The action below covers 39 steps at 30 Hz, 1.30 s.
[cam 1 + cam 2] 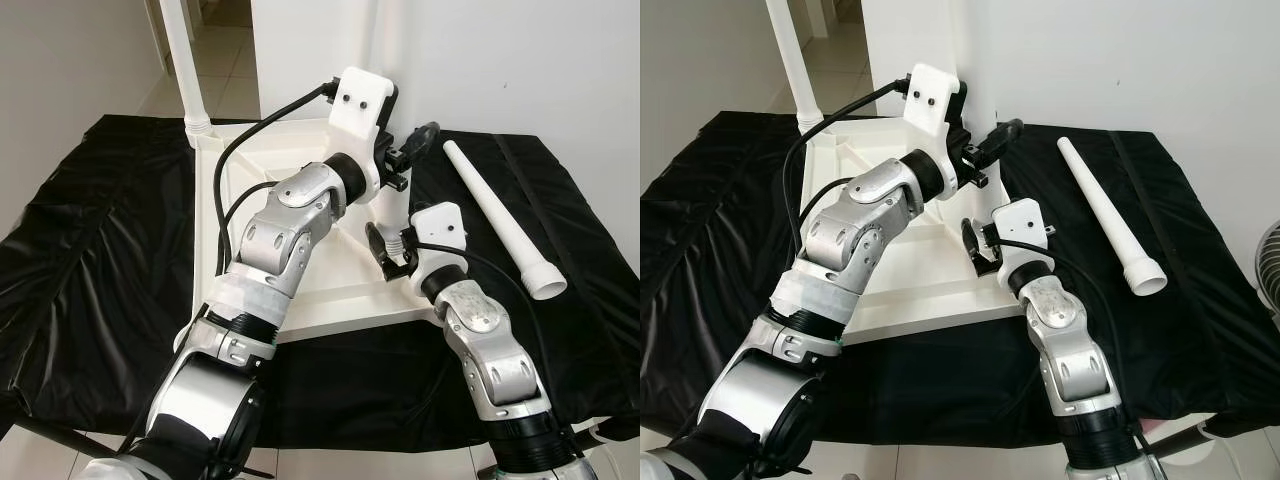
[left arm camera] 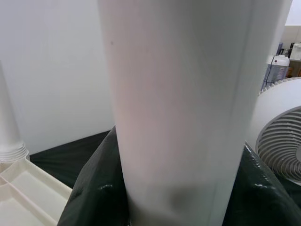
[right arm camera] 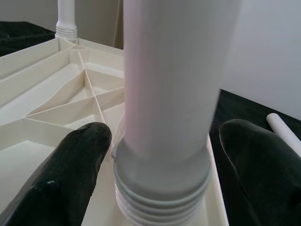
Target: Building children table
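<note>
Tabletop (image 1: 300,200) lies underside up on a black sheet (image 1: 90,260). One leg (image 1: 180,60) stands at its far left corner. A second leg (image 3: 169,89) is held up over the near right corner, threaded base not yet in its socket. Right end effector (image 3: 167,155) open, fingers (image 3: 70,169) either side of that base, not touching. Left end effector (image 1: 415,145) higher, holding the same leg. Loose leg (image 1: 505,225) lies on the sheet, right of the tabletop.
</note>
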{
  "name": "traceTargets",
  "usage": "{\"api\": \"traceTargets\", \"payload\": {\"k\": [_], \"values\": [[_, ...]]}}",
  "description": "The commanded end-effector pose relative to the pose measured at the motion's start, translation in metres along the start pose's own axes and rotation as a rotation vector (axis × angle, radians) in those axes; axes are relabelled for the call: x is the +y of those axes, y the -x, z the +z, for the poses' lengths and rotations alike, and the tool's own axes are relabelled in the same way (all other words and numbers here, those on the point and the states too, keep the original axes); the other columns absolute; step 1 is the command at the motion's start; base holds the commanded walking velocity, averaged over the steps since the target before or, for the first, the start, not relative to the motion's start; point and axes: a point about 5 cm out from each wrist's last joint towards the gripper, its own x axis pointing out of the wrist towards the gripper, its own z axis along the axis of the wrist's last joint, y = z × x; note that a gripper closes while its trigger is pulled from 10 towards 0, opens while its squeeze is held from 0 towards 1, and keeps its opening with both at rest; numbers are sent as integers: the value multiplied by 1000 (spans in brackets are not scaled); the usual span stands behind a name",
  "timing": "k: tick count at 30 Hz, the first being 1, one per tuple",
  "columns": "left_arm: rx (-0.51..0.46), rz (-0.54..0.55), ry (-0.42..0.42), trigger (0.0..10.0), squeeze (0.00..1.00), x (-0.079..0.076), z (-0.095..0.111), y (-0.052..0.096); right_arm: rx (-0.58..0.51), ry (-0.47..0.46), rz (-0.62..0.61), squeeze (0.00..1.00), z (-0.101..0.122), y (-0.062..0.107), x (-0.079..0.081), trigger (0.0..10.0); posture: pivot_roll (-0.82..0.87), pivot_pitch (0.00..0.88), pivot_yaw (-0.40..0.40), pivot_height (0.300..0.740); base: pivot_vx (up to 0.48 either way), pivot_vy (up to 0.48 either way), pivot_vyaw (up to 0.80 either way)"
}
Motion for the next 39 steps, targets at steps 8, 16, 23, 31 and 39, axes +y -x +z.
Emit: {"api": "traceTargets", "payload": {"k": [8, 16, 23, 31, 39], "values": [[-21, 40, -34, 10000, 0, -16, 4, -3, -27, 27, -10, 0, 5, -18, 8, 10000, -44, 86, 31, 740, 0, 0, 0], [-19, 32, -31, 10000, 0, -21, 3, -3, -68, 35, -17, 0, 14, -22, 8, 10000, -41, 86, 29, 740, 0, 0, 0], [-18, 30, -32, 10000, 0, -22, 3, -3, -89, 8, -8, 0, 17, -22, 10, 6784, -44, 87, 27, 740, 0, 0, 0], [-18, 39, -35, 10000, 0, -21, 3, -3, -87, -32, -27, 0, 15, -20, 9, 2039, -44, 88, 28, 740, 0, 0, 0], [-25, 60, -41, 10000, 0, -18, 6, -3, -72, -66, -56, 0, 10, -18, 7, 0, -41, 87, 27, 740, 0, 0, 0]]}}
